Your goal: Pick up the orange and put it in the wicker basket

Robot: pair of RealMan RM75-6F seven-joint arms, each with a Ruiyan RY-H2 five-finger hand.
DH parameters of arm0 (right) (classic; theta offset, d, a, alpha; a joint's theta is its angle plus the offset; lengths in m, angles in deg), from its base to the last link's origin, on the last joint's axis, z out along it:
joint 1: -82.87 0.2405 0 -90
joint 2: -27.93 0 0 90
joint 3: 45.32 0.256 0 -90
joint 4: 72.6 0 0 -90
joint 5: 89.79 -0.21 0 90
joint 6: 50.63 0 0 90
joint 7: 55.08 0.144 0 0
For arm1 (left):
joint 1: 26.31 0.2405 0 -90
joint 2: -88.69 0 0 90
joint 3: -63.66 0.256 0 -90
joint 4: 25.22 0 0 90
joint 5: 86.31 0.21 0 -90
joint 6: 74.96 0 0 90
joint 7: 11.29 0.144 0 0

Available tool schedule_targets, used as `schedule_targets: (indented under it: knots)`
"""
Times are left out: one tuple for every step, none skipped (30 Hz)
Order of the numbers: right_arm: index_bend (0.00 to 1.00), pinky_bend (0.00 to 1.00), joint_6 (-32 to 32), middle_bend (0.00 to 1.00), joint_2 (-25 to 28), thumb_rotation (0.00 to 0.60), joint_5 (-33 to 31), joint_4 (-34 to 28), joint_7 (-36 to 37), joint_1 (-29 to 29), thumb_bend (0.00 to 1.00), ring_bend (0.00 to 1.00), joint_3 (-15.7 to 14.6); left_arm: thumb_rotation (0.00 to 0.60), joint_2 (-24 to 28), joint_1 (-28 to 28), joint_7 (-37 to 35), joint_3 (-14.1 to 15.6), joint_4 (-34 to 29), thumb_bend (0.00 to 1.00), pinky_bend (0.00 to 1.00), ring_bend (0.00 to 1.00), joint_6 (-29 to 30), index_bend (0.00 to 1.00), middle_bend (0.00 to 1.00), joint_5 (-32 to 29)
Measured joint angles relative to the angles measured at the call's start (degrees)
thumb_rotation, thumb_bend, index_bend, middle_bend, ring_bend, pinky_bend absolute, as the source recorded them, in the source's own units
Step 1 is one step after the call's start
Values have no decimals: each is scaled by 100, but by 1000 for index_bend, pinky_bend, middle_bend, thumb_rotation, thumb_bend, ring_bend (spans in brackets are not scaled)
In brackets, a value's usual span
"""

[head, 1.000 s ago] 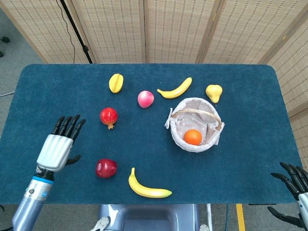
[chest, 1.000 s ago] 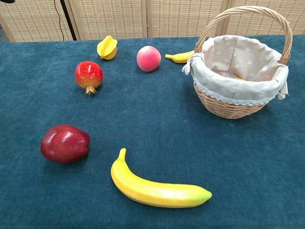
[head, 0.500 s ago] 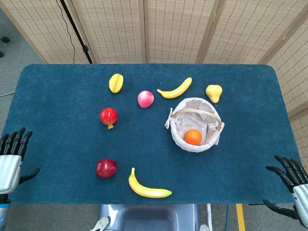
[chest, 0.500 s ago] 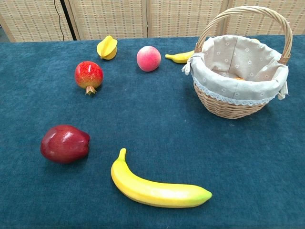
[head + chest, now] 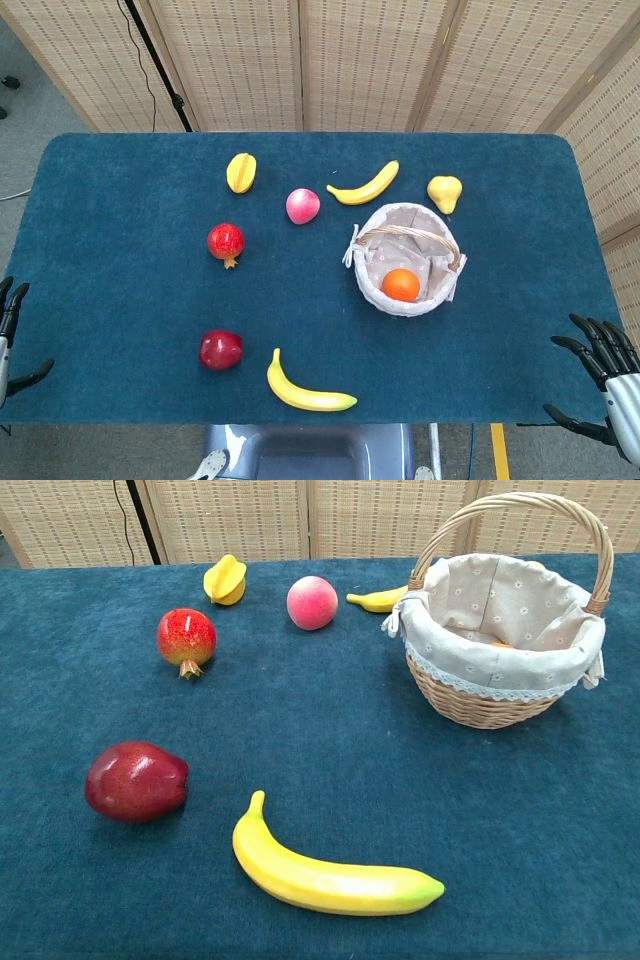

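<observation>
Orange (image 5: 401, 285) sits inside the wicker basket (image 5: 388, 303), down on the cloth lining, one of each. Two bananas on the blue table (image 5: 120, 200): one banana (image 5: 308, 391) at six o'clock near the front edge, the second banana (image 5: 365, 186) at twelve o'clock from the basket. One red apple (image 5: 220, 349) lies just at nine o'clock of the front banana. One pomegranate (image 5: 226, 242), one peach (image 5: 303, 206), one starfruit (image 5: 240, 172), one pear (image 5: 444, 191) at one o'clock of the basket. Left hand (image 5: 10, 340) shows only at the frame's edge, fingers apart, holding nothing. Right hand (image 5: 605, 375) hangs off the table's corner at four o'clock, fingers spread wide, empty.
</observation>
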Motion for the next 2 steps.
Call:
schedule_targets:
  knots:
    - [220, 0, -32, 76, -7, 600, -13, -1, -13, 13, 0, 58, 1, 600, -6, 16, -13, -16, 14, 49, 0, 0, -16, 0, 0, 8]
    - [220, 0, -48, 76, -13, 600, -26, -1, -24, 22, 0, 58, 2, 600, -19, 29, -27, -36, 38, 49, 0, 0, -42, 0, 0, 22]
